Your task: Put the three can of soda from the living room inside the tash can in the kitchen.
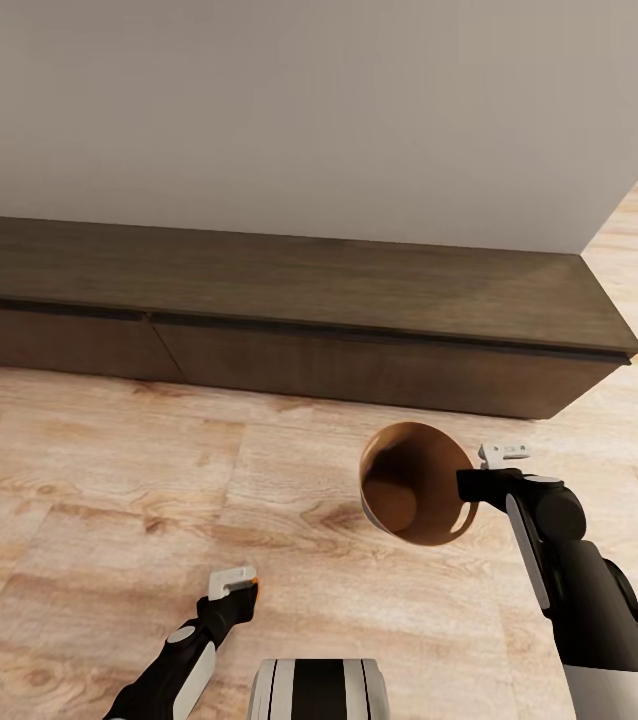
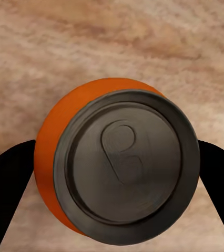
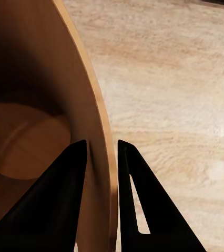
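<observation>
In the left wrist view a can of soda (image 2: 117, 168) shows its grey top end and bright-orange side, with my left gripper (image 2: 117, 173) shut on it, one black finger on each side. From the head view, that gripper (image 1: 234, 590) hangs low over the wood floor with a sliver of orange can (image 1: 251, 577) at its tip. The tash can (image 1: 414, 485), copper-brown inside, is held off the floor and tilted, its mouth facing me. My right gripper (image 1: 474, 485) is shut on its rim; the right wrist view has its fingers (image 3: 70, 173) pinching the bin wall (image 3: 93, 121). I see no cans inside.
A long low dark-wood cabinet (image 1: 289, 300) runs along the pale wall ahead, ending at the right. Light wood floor (image 1: 109, 480) spreads in front of it and continues past the wall's corner at the far right. My base (image 1: 319, 690) shows at the bottom edge.
</observation>
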`<state>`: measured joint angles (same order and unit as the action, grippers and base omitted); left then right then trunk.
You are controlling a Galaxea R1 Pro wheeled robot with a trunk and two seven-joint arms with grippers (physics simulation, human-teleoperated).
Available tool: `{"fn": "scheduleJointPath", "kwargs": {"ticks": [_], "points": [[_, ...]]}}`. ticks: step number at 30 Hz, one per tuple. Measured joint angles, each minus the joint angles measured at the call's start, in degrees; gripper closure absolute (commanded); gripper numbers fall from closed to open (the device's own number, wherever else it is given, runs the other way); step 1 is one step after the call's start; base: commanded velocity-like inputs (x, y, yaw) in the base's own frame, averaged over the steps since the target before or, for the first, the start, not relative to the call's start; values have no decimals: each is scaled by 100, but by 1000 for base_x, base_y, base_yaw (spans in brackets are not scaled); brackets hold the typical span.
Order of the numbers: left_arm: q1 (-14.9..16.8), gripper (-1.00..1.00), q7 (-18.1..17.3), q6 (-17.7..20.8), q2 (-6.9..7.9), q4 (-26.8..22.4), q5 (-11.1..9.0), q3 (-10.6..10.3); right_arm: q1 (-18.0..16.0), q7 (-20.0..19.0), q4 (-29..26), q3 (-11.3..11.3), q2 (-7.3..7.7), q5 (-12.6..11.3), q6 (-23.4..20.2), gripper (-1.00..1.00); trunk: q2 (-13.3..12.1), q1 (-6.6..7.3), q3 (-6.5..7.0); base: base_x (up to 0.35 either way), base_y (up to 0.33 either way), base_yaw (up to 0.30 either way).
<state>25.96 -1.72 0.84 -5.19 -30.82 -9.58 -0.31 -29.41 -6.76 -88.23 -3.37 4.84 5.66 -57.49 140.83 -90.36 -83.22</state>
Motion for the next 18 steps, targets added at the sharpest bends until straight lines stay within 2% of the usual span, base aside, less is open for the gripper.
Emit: {"fn": "scheduleJointPath", "kwargs": {"ticks": [18], "points": [[-2,100,-2,-5,0,1,3,0,4,0,2,0,0,-1,-2,100,0,0,0,0,0,0]]}}
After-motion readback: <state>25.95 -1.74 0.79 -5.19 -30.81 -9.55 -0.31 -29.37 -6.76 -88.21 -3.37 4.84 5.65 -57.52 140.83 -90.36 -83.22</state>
